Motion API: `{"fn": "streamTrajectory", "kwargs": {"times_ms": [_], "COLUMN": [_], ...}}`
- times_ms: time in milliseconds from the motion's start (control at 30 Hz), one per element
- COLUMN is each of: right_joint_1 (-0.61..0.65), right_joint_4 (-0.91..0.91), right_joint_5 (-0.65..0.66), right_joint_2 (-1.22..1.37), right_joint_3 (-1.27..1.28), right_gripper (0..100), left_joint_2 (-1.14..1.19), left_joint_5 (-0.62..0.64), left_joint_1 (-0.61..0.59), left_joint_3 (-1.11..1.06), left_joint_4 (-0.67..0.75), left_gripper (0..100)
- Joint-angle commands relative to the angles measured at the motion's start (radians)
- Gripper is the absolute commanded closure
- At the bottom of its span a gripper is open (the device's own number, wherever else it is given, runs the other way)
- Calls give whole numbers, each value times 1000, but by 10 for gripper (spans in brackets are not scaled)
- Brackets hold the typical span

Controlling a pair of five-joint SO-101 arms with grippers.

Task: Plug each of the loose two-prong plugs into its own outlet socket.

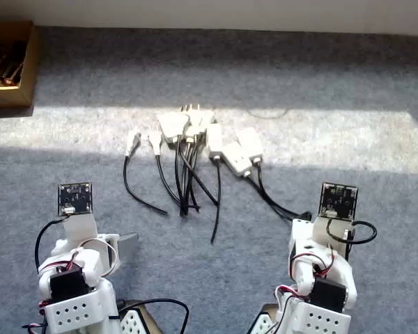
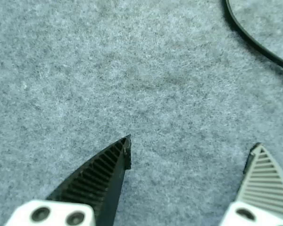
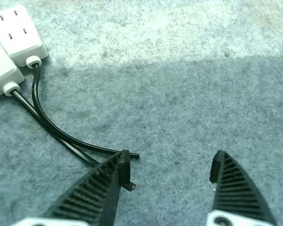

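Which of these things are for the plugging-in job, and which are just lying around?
For the job:
plugs
sockets

Just lying about:
wooden box

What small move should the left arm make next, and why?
Probably advance the left gripper toward the nearest small white two-prong plug. Its jaws stand open over bare grey carpet, holding nothing, and that plug lies loose ahead of it.
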State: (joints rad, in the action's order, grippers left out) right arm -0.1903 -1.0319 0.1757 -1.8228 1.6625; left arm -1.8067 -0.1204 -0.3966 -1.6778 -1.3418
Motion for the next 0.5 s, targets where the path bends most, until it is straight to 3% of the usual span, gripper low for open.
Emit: {"fn": "streamTrajectory", "kwargs": {"times_ms": [0,333,467], "right_joint_1": [-4,-7,-7], "right_joint_4": [8,16,27], "right_joint_5": [8,8,8], "right_joint_2": [-4,-10,-12], "right_joint_3": [153,153,153], "right_gripper": [724,724,724], "left_joint_2": [-4,-4,-4], "left_joint_5": [3,0,0], "left_joint_1": [-5,-7,-8], "left_joint_3": [-18,-18,-18], "left_joint_4": [-2,3,74], "left_gripper": [622,622,623]}}
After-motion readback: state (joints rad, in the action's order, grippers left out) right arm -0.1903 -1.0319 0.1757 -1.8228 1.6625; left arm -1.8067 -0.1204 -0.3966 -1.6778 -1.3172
